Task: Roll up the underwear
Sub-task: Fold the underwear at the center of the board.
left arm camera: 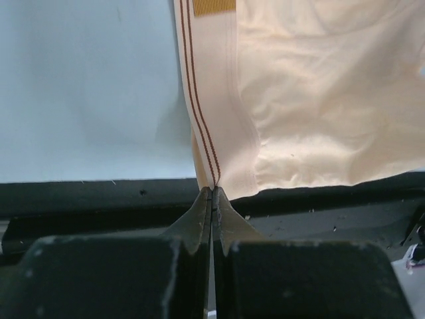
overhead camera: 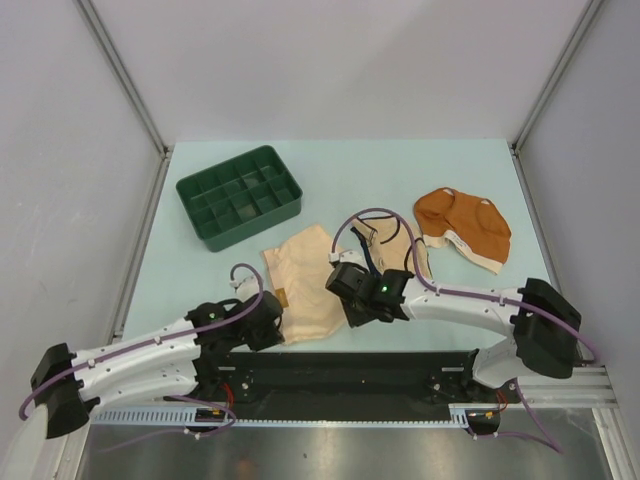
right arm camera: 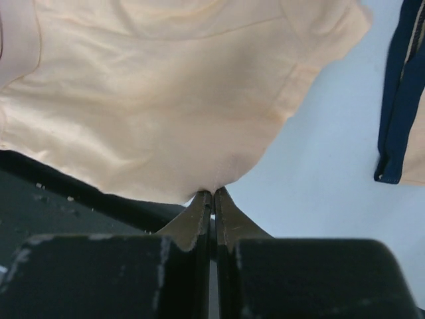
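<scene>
Left gripper (left arm camera: 212, 191) is pinching, jaws closed, the striped waistband corner of the pale peach soft cloth underwear (overhead camera: 305, 282); right gripper (right arm camera: 212, 193) is likewise clamping its other near corner. Garment's near edge is held up off the pale table (overhead camera: 180, 268), its far part still lying on it.

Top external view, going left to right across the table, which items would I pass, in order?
dark green tray → pale peach underwear → cream underwear with black trim → rust-orange underwear
</scene>
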Controlling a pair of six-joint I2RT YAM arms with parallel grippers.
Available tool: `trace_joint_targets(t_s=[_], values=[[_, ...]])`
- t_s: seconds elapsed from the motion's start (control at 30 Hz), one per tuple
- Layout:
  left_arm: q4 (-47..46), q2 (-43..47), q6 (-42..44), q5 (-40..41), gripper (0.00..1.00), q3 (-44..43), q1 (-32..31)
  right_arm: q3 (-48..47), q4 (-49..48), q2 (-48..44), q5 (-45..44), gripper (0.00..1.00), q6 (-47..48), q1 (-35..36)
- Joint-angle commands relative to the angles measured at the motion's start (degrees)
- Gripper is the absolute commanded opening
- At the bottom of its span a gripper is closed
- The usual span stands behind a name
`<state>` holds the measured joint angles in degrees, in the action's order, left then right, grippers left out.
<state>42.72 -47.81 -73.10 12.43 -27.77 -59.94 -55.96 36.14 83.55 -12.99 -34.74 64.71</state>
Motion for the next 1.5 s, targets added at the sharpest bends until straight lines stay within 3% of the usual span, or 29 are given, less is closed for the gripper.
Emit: trace_joint_targets(t_s=[0.0, 0.8, 1.47], values=[[-3.8, 1.6, 7.2, 0.9, 0.00, -2.2, 6.6, -4.6, -0.3, 2.8, -4.8, 0.00, 0.3, -2.7], [-20.8, -13.4, 31.5, -11.9, 0.00, -8.6, 35.3, -26.1, -5.6, 22.0, -3.4, 0.00, 14.3, -15.0], [-25.8, -30.8, 39.6, -18.5, 0.00, -19.4, 47.2, -42.6, -6.4, 34.6, -3.9, 0.00, 20.1, -21.2]])
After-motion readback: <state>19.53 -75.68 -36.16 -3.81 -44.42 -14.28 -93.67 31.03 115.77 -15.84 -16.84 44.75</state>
